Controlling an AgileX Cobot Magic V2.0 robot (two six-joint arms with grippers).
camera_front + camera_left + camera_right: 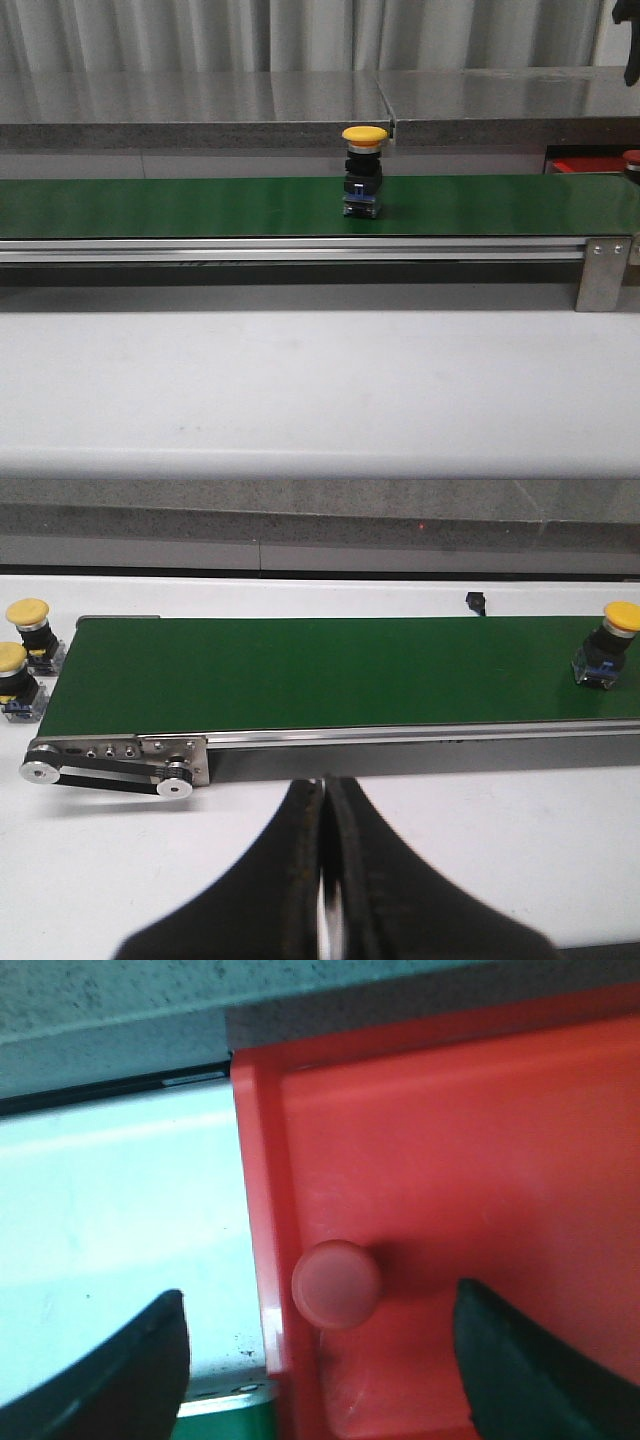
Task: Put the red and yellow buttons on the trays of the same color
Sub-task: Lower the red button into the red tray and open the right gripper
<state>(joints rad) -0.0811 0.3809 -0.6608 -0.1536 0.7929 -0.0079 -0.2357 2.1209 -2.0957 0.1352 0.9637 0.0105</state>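
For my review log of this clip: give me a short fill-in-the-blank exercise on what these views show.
1. The button standing on the green belt has a ____ cap.
2. The right gripper has its fingers ____ above the red tray.
3. The left gripper has its fingers ____.
4. Past the belt's end stand ____ more yellow buttons.

Missing words: yellow; open; shut; two

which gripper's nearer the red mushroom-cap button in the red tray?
Right. Its open gripper straddles the red button in the red tray; the shut left gripper faces the green belt.
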